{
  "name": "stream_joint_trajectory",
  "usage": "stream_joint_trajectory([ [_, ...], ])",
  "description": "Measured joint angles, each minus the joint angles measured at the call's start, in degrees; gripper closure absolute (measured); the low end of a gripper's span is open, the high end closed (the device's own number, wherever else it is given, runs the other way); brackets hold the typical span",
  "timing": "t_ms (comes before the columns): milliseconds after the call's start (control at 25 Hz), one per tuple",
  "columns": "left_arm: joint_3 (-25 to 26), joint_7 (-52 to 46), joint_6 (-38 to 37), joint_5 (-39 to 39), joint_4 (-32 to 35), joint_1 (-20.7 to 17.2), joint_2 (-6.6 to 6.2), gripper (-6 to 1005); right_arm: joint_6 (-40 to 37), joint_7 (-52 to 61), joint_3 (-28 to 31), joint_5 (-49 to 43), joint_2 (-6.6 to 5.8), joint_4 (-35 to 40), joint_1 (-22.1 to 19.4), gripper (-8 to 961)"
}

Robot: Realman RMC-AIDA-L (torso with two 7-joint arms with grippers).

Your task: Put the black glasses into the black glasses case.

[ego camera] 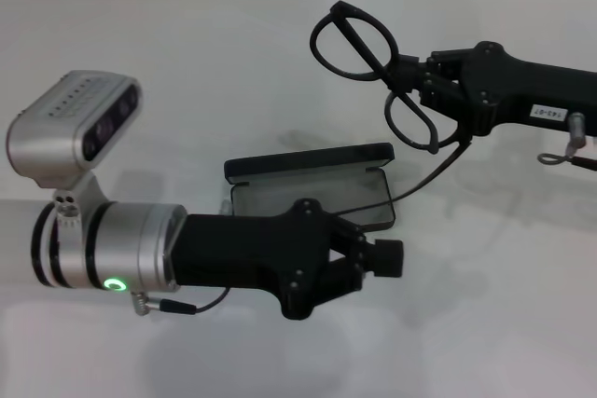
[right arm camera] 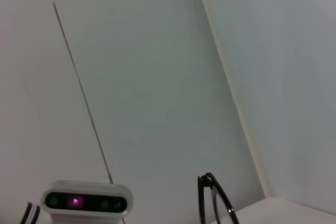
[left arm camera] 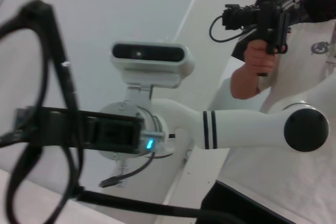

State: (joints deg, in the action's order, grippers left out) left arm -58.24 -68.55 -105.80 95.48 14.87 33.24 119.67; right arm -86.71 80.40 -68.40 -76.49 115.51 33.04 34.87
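The right gripper [ego camera: 417,79] is clenched on the glasses [ego camera: 373,72], holding them in the air beyond the case [ego camera: 312,188]. The case lies open on the table [ego camera: 187,34]. The left gripper [ego camera: 378,256], jaws shut, hovers at the case's near edge.

txt: none legible | white label [ego camera: 549,113] on R arm (print too small to read)

The black glasses case [ego camera: 312,184] lies open on the worktop [ego camera: 233,72], centre, lid towards the far side. The left gripper [ego camera: 373,253] reaches across its near edge from the left. Beyond and to the right, the right gripper [ego camera: 417,76] holds the black glasses [ego camera: 373,72] above the worktop.
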Motion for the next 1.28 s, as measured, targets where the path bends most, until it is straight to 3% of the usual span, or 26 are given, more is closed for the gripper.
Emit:
stream_joint_trajectory([
  [520, -0.1, -0.6, 0.6, -4.9, -2.5, 1.0, 0.55, 992, 4.2, -0.8, -0.7, 0.5, 0.68, -0.3, 0.3, 890],
  [1000, 0.2, -4.2, 1.5, -6.7, -2.6, -0.6, 0.54, 991, 3.8, -2.3, -0.7, 3.0, 0.68, -0.4, 0.1, 890],
  [1280, 0.2, -8.1, 1.1, -12.4, -5.6, -1.7, 0.44, 991, 3.8, -2.8, -0.7, 3.3, 0.68, -0.5, -0.2, 890],
])
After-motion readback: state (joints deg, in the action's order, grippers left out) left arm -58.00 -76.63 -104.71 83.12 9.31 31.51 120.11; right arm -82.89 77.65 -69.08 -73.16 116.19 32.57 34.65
